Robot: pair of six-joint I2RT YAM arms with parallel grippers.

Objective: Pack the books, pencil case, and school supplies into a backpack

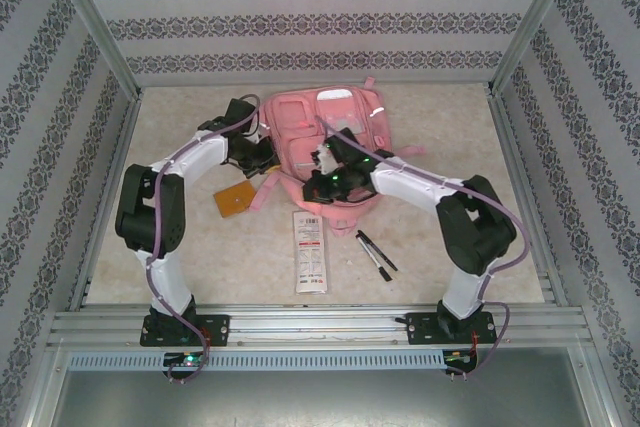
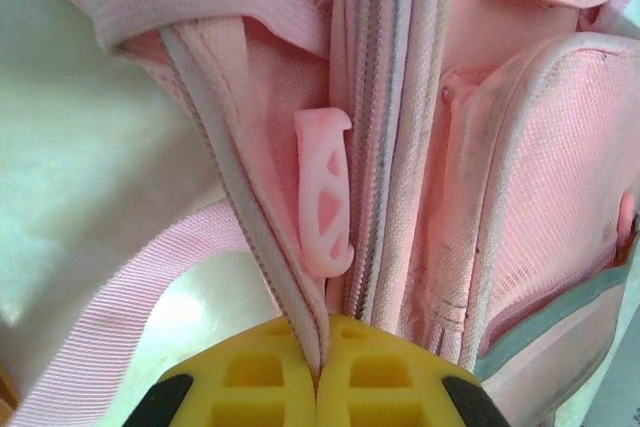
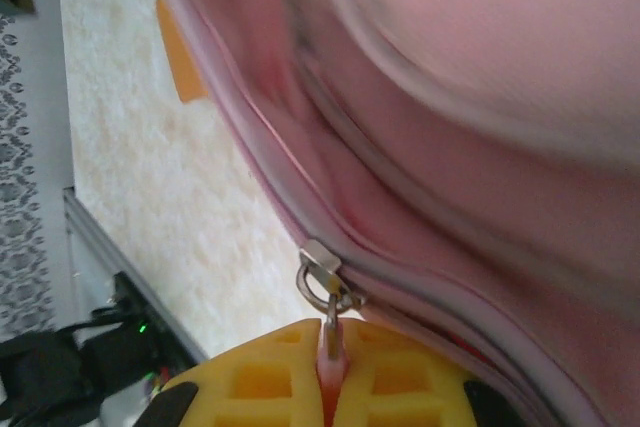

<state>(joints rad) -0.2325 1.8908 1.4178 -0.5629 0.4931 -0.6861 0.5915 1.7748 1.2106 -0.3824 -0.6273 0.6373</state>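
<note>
Top external view: backpack [image 1: 325, 132] lies flat at the middle of the far half of the surface [image 1: 200, 267], front pockets up, with a pink strap trailing off its near left corner.

Left hand [image 1: 258, 154] sits at the backpack's left side. Right hand [image 1: 320, 185] sits at its near edge.

Left wrist view: left hand [image 2: 318, 372] is fully closed. Its 2 yellow fingertips [image 2: 250, 372] are pressed together on a pink piped band of the backpack [image 2: 560, 197], and the band runs up out of the pinch. A pink plastic clip [image 2: 325, 192] stands just beyond the fingertips, beside the zipper track.

Right wrist view: right hand [image 3: 330, 362] is fully closed, fingertips together on the pink zipper pull [image 3: 330, 339]. The pull hangs from the metal ring of the slider [image 3: 320, 259] on the backpack's edge [image 3: 470, 137]. The fabric is blurred here.

Booklet [image 1: 232, 200] lies on the surface just left of the backpack's near end, orange-brown face up and turned at an angle. It also shows as an orange patch [image 3: 178, 52] beyond the backpack in the right wrist view.

Pencil case [image 1: 310, 250], the white printed pack, lies lengthwise near-to-far. Its far end is just short of the backpack's near edge.

2 pens [image 1: 373, 252] lie right of the pencil case, apart from it, slanted and close together. Cannot tell whether they touch.

All 3 kinds of item lie outside the backpack.
</note>
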